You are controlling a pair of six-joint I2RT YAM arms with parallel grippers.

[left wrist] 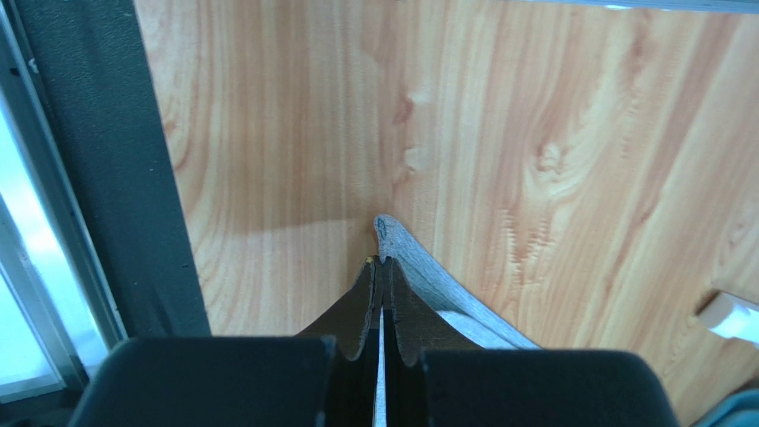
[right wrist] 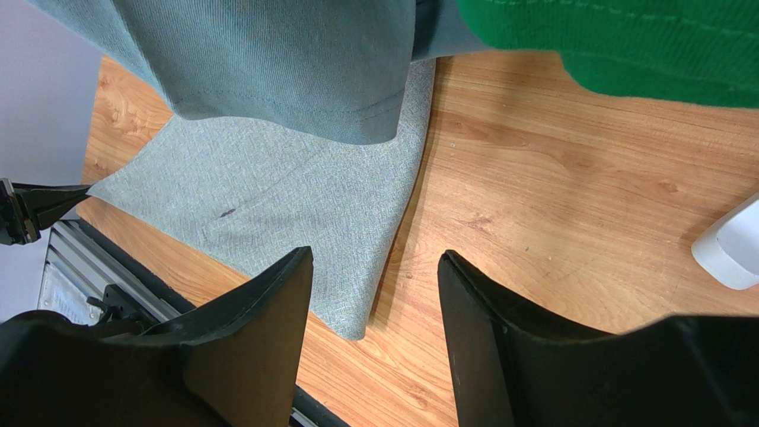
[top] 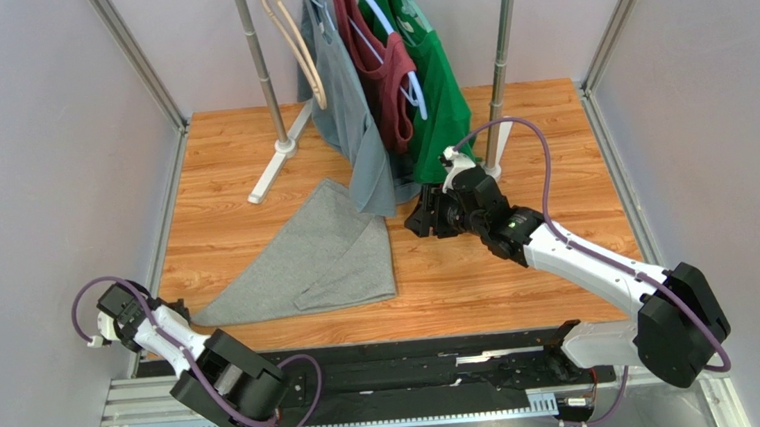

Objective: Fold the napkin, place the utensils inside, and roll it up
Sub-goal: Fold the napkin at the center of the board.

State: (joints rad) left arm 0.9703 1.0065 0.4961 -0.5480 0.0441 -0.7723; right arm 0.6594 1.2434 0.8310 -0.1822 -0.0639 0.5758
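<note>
Grey napkin (top: 305, 263) lies triangular, left hand (left wrist: 381, 260) clamped on its corner, right hand (right wrist: 374, 256) apart

a lab test cell: plain walls (top: 22, 154), metal frame posts (top: 133, 54), mounting rail (top: 419, 361).

Grey walls (top: 22, 154) enclose a wood-grain table (top: 526, 273)

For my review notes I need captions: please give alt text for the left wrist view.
The left gripper is shut on a corner of the grey napkin, over the wooden table. A black rail runs down the picture's left side.
</note>
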